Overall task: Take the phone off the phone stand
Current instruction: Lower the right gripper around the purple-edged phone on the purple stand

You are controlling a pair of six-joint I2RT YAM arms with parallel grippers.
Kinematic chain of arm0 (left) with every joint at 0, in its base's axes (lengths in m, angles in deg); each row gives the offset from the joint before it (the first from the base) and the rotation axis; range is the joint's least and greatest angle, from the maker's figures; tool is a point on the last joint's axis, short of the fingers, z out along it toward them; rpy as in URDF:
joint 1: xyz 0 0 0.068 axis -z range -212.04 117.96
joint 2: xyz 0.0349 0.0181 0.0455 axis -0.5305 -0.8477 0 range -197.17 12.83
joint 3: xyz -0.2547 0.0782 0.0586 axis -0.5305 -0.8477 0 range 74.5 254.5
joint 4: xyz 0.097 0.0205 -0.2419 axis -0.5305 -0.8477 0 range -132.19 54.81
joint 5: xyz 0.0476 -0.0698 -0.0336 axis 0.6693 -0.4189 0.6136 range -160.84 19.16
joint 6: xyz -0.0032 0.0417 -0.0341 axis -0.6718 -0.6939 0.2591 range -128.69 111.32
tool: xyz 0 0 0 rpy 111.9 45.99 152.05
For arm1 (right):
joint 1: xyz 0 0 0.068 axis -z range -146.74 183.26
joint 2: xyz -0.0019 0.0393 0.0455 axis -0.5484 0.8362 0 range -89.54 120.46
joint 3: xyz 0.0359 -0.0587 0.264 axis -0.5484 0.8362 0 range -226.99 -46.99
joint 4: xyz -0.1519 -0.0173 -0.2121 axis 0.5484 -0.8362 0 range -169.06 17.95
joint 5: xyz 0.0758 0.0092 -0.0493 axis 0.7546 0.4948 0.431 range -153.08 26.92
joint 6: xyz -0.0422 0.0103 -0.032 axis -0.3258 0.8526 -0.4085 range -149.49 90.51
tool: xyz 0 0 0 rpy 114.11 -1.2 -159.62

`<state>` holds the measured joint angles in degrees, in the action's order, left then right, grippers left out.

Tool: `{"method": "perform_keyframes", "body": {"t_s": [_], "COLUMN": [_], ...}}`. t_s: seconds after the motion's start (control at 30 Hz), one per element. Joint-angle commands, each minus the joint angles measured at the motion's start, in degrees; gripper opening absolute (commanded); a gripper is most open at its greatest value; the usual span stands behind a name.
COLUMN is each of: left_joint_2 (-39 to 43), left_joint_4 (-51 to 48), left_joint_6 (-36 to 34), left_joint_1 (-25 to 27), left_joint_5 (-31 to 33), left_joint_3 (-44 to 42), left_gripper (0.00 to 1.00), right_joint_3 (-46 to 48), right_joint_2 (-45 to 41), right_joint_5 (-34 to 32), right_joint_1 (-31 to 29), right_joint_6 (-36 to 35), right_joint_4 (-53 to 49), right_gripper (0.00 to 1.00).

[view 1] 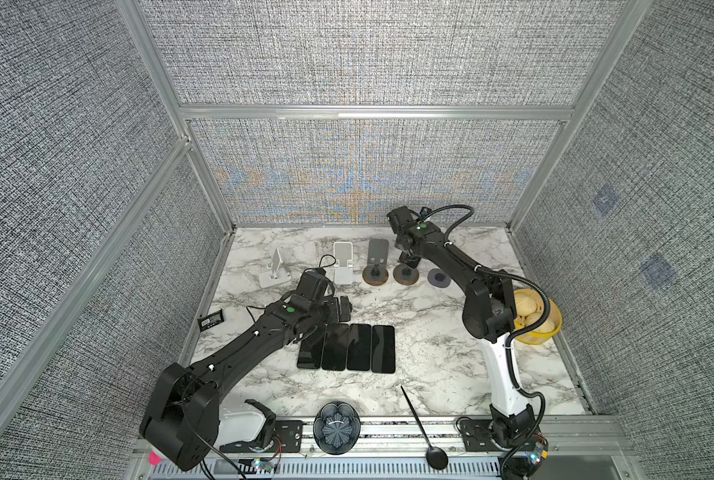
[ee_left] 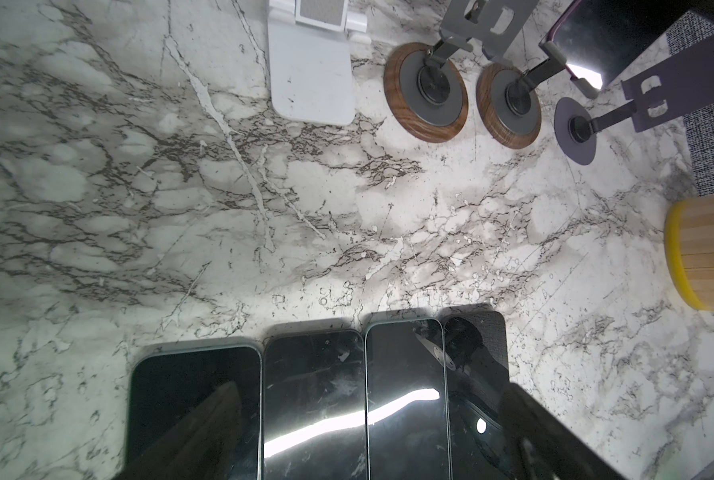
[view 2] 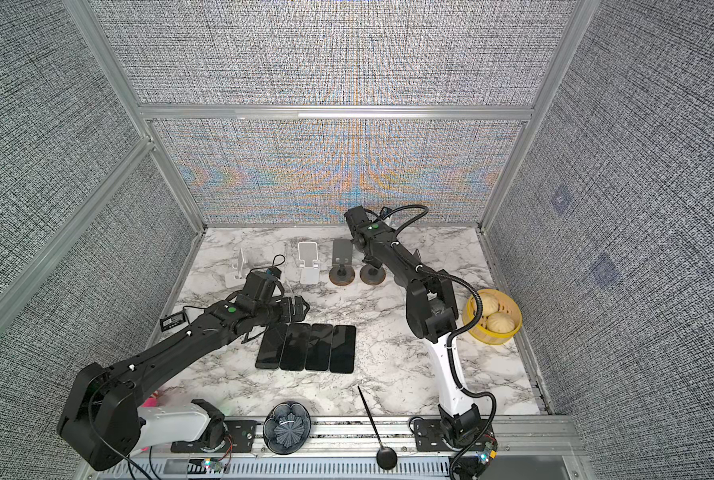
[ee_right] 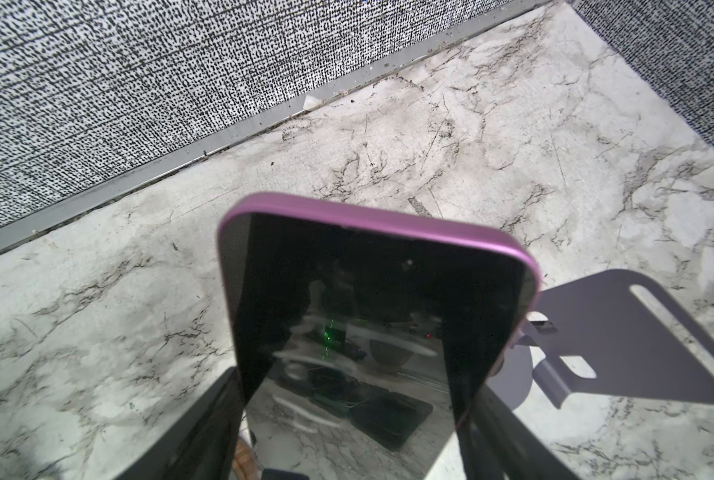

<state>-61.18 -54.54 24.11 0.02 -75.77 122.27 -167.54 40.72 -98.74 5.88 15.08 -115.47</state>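
My right fingers [ee_right: 206,428] flank the purple phone [ee_right: 372,291], clamp unclear; squeeze evenly, lift off the stand [ee_left: 509,110]; left fingers [ee_left: 554,440] splayed

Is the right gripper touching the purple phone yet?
Cannot tell. In the right wrist view the right gripper flanks the purple-cased phone on both side edges, with neither a clear gap nor plain contact; both top views hide the spot.

walls [view 1: 368,54]: were grey woven fabric panels, three sides
frame [view 1: 376,112]: was bare aluminium rail along panel seams
tabletop [view 1: 430,332]: was white marble print, dark veins
light: was even, shadows soft
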Motion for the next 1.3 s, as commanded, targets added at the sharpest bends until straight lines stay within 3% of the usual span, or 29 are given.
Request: {"method": "perform_keyframes", "body": {"t_s": [0.0, 1.27], "left_joint_2": [0.1, -1.1], "left_joint_4": [0.5, 1.0], "left_joint_6": [-0.4, -0.2], "left_joint_1": [-0.1, -0.1], "left_joint_5": [-0.4, -1.5], "left_joint_3": [0.5, 1.5], "left_gripper": [0.98, 0.98], "right_joint_3": [0.0, 9.7], "right_joint_2": [-0.5, -9.3], "right_joint_5": [-0.8, 3.9], "right_joint_1": [0.0, 1.0], "right_joint_6": [-0.5, -4.1], "right_joint_4": [0.1, 7.8], "right_gripper": [0.76, 0.72]}}
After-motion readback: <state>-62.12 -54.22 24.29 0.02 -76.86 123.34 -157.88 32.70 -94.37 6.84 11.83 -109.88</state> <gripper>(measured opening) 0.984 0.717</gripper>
